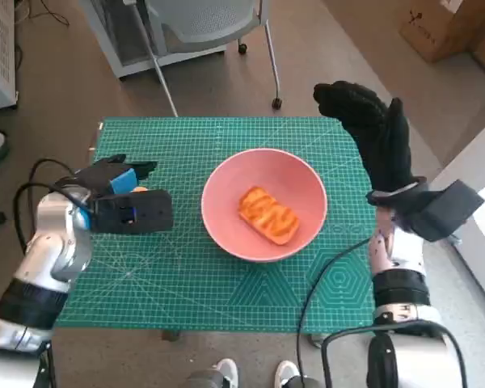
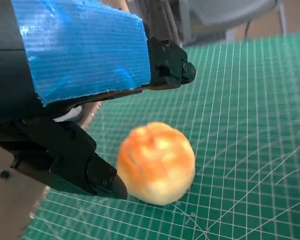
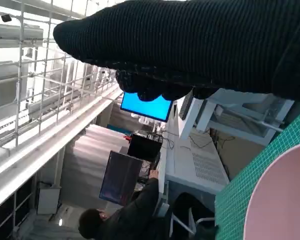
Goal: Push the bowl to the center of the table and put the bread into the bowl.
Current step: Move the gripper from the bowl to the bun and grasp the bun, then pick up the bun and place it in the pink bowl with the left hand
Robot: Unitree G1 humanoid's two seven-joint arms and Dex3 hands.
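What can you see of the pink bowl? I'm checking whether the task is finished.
The pink bowl is round and smooth, looks like matte plastic or ceramic, and sits upright near the middle of the green cutting mat. A golden, orange-streaked piece of bread lies inside it, slightly right of the bowl's centre. Neither hand touches it: the left hand rests away to one side and the right hand is raised beyond its other side. The right wrist view shows only part of its rim.

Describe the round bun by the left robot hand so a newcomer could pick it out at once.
Start at the green cutting mat covering the table, then go to its left edge, where the left robot hand with blue tape sits. The round bun lies on the mat between that hand's black fingers. Unlike the long, striped bread inside the pink bowl, it is a smooth orange ball outside the bowl.
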